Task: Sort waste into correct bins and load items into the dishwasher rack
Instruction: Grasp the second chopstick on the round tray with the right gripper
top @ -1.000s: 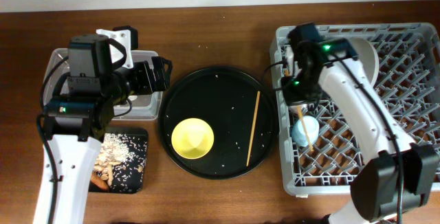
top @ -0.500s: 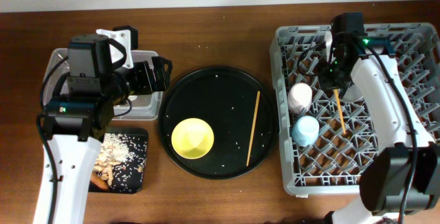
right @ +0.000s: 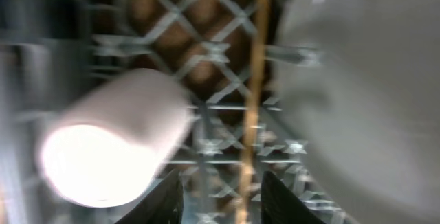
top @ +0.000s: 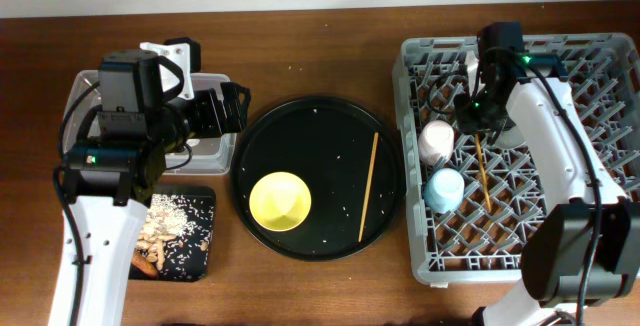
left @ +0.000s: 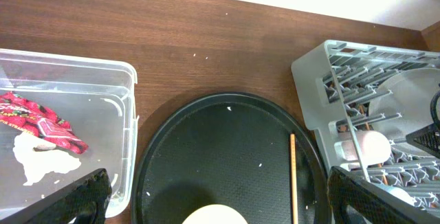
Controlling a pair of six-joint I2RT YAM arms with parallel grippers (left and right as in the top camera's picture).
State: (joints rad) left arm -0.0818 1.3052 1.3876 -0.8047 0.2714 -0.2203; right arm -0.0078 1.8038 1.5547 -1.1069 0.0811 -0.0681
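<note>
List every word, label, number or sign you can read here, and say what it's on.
No text can be read in any view.
Red wrapper in the clear tub: white print, too blurred to read.
Rack and bowl: no marks seen.

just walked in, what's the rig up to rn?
Right gripper hovers over the dishwasher rack, jaws open around a chopstick that appears to lie on the grid beside the pink cup and blue cup. Left gripper hangs open at the clear tub, holding nothing. Not yet loaded: the yellow bowl and second chopstick on the round black tray.
</note>
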